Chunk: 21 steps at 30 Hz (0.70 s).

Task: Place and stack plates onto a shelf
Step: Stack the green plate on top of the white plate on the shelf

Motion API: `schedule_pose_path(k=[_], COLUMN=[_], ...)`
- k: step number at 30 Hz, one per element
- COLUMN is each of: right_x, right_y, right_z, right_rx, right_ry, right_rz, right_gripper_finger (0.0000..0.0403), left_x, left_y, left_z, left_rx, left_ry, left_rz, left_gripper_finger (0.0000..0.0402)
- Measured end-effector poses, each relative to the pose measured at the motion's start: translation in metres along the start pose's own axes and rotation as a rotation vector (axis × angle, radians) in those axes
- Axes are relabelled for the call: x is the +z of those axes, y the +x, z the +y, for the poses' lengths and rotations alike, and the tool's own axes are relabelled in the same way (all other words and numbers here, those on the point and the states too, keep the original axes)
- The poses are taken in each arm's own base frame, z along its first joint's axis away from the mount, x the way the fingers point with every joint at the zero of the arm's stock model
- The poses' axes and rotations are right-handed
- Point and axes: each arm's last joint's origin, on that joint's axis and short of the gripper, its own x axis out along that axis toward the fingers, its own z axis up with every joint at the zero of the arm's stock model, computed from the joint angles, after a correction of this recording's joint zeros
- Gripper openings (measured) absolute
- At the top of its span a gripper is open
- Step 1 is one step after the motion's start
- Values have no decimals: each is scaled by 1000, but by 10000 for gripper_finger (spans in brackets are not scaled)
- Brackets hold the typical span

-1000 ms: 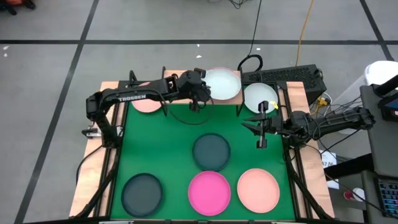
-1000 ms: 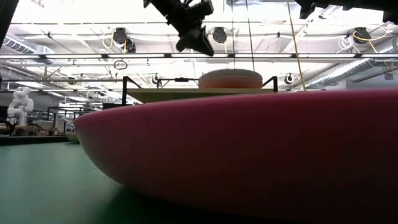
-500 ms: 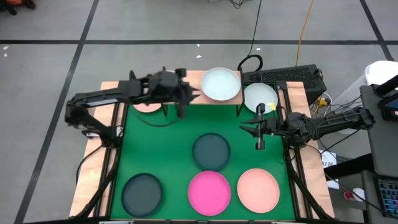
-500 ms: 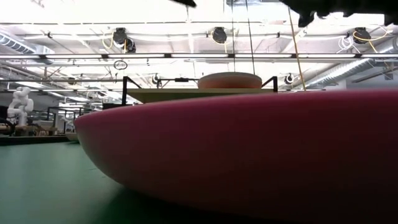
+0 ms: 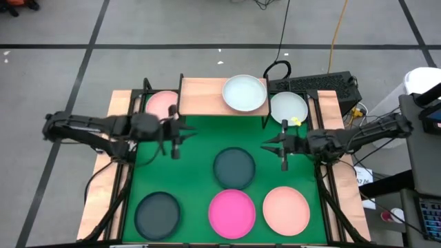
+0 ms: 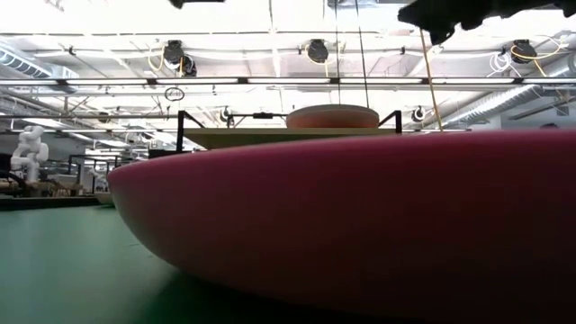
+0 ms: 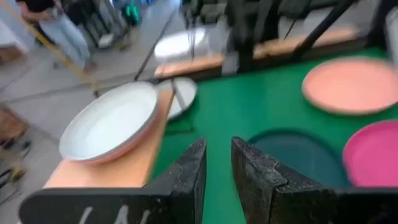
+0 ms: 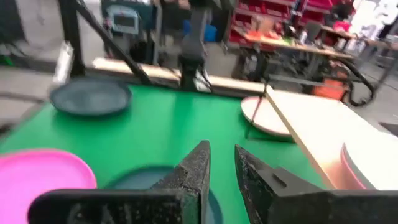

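Note:
The shelf stands at the mat's far edge. A mint-white plate rests on its right part, with a pinkish rim showing beneath it. On the table lie a white plate, a light pink plate, two dark plates, a magenta plate and a peach plate. My left gripper hovers over the mat's left part, slightly open and holding nothing. My right gripper hovers by the right side, slightly open and holding nothing.
Wooden strips and black frame rails edge the green mat. A black device and cables lie beyond the far right corner. The magenta plate fills the low view. A person stands in the room beyond.
My left gripper has drawn back from the mint-white plate on the shelf, moving toward the table's left and near edges, and now hangs over the mat's left part. The plate stays on the shelf. My right gripper has sunk a little and turned.

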Motion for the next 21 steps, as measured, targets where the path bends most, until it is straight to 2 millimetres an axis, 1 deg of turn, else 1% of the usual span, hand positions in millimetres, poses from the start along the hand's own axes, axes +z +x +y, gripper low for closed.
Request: schedule_pose_path(k=[2,5,8,12,17,19,21], right_x=[-4,-13,-25,-41,-60,-66,-72], right_y=[7,19,28,35,42,45,47], right_z=[3,8,12,19,31,38,45], right_rx=[5,13,23,111,237,269,309], right_ry=[-19,-26,-17,-7,-35,-94,-181], right_rz=[41,114,208,329,474,504,525], right_gripper_finger=[61,61,61,61,61,61,61], left_x=[-10,-27,-45,-59,-66,-67,-68], left_y=[-9,-17,-21,-20,-17,-17,-16], left_z=[-6,-14,-20,-24,-26,-26,-26], left_rx=[8,-6,-29,-33,-35,-35,-38], left_ry=[-48,-98,-100,-96,-72,-61,-92], left_rz=[-104,-187,-195,-176,-155,-146,-142], left_gripper_finger=[80,80,80,80,81,81,81])
